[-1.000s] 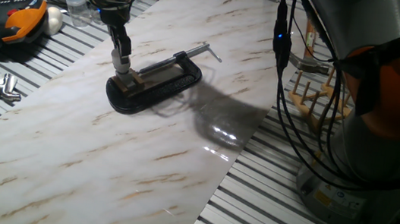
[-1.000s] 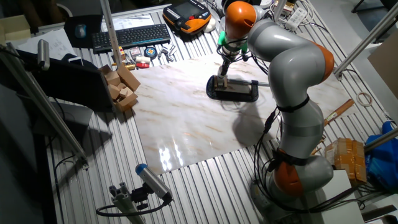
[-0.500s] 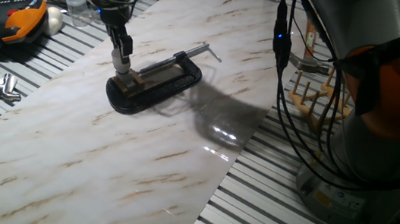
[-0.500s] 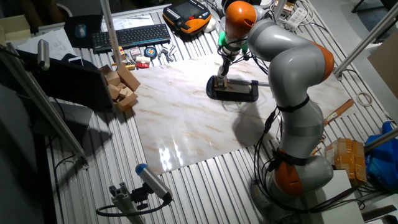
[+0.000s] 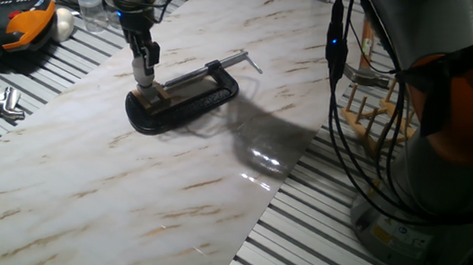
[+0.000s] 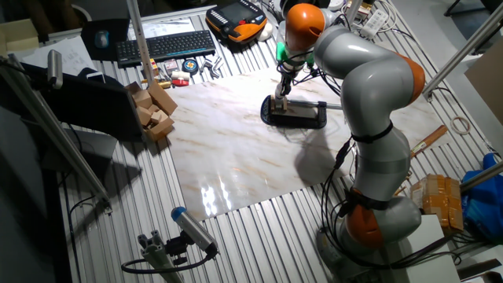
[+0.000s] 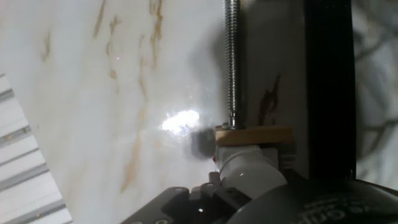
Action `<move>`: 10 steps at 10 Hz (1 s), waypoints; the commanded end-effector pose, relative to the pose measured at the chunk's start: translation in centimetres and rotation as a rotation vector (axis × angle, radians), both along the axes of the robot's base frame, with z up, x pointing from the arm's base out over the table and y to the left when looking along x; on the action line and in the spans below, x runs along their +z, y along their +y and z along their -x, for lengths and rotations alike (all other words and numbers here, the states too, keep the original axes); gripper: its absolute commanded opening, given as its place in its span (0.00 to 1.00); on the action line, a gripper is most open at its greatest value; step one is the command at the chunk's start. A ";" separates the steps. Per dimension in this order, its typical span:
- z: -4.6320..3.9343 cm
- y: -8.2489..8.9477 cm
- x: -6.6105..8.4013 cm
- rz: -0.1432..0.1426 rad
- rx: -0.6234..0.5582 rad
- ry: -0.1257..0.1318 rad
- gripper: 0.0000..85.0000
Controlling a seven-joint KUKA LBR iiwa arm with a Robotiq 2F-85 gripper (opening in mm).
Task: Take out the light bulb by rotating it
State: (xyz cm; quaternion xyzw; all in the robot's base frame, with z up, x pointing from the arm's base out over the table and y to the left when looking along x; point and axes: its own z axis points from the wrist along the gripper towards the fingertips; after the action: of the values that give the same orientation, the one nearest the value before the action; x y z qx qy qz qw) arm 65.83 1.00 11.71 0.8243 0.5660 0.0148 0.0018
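Item one, your gripper (image 5: 144, 74): it points down at the near end of the black C-clamp (image 5: 188, 98), with its fingers closed on the light bulb (image 7: 247, 169). In the hand view you see the bulb's white rounded body close under the camera, pressed against the hand, its far end meeting the tan wooden socket block (image 7: 254, 135).

Item two, the socket block: it sits inside the clamp's frame, with the clamp's threaded screw (image 7: 232, 62) butting against its far face.

Item three, the clamp: it lies flat on the marble-patterned board (image 5: 166, 187), its handle bar (image 5: 247, 60) pointing away from the gripper. In the other fixed view you find the same clamp (image 6: 295, 115) beneath the arm's wrist, and the bulb is too small to make out.

Item four, surroundings: an orange and black pendant (image 5: 15, 24) lies on the slatted table (image 5: 313, 242) beyond the board's left edge, a keyboard (image 6: 165, 45) farther off.
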 end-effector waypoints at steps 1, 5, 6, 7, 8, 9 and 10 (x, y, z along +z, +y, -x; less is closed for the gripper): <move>0.00 0.0 0.0 0.000 0.012 -0.002 0.00; 0.05 0.2 0.0 0.005 0.113 -0.009 0.00; 0.07 0.2 -0.1 0.007 0.131 -0.008 0.00; 0.07 0.3 -0.1 0.001 0.154 -0.007 0.00; 0.06 0.3 -0.1 0.000 0.177 -0.007 0.00; 0.05 0.3 0.0 0.001 0.196 -0.008 0.00; 0.03 0.3 0.0 0.000 0.217 -0.008 0.00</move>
State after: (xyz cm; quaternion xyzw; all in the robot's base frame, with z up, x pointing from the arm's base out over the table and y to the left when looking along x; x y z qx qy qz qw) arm 65.78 1.32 11.70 0.7571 0.6530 0.0184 0.0023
